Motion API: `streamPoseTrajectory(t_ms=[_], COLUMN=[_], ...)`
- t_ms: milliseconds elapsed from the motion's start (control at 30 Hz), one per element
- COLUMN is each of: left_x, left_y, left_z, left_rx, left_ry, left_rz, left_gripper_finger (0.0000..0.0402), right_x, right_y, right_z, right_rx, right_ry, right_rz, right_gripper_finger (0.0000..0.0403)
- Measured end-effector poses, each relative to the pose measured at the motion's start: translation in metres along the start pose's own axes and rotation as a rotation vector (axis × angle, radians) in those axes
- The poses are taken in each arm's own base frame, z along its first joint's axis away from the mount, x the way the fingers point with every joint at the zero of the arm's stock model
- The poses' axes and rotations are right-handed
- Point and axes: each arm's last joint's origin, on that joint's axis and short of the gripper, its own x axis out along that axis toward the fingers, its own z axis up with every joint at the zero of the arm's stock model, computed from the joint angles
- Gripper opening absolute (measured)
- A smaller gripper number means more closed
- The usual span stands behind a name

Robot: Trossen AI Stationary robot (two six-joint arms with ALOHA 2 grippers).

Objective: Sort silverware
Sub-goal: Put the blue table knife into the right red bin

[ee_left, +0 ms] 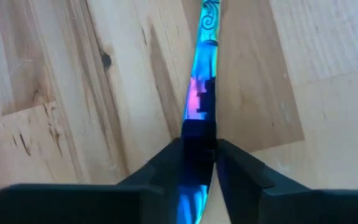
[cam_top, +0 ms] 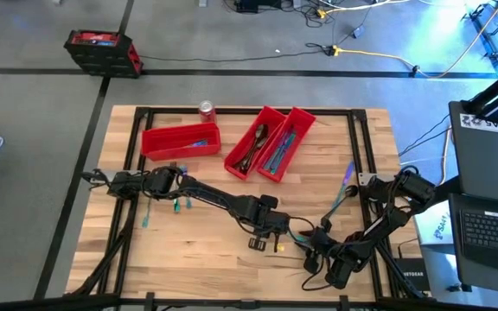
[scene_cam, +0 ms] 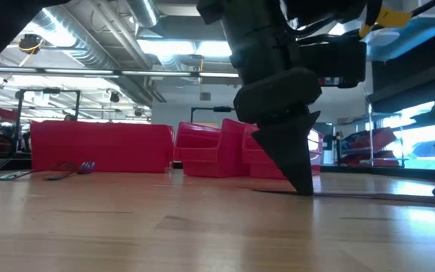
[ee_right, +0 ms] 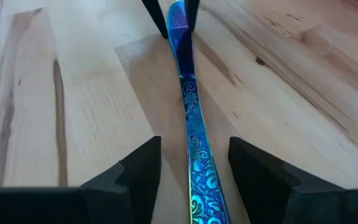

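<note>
Knife (ee_left: pixel 199 106) between left gripper (ee_left: pixel 199 165) fingers (wrist-view only)

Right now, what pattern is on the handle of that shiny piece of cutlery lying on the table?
Swirling scrollwork on blue-teal metal handle, clearest in the right wrist view.

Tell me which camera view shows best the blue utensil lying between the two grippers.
The right wrist view: the blue utensil runs along the wood, its engraved handle clear. The left wrist view shows it pinched by the left gripper. In the high view both arms partly cover it; in the low view it cannot be made out.
</note>
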Motion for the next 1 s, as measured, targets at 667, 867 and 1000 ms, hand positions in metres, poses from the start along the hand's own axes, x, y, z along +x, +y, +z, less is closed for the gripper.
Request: streamPoseTrajectory(t_ms=[667,867,1000], left_x=[0.000,0.000,0.001], left_y=[0.000,0.000,0.000], left_z=[0.000,0.000,0.001], left_rx=[0.011,0.006,0.006], left_ry=[-0.002,-0.004,-0.012], left_rz=[0.002,0.002,0.003], left_gripper_finger=[0.0023,0.0023,0.0023], right_x=[-0.003,-0.001,-0.001], right_y=[-0.019,-0.020,-0.021], right_z=[-0.025,-0.026,-0.026], right_rx=[-0.099,-0.122,-0.130], right_ry=[-0.077,-0.094,-0.093], right_rz=[0.068,0.060,0.058], right_gripper_finger=[0.0121,0.0121,0.0121])
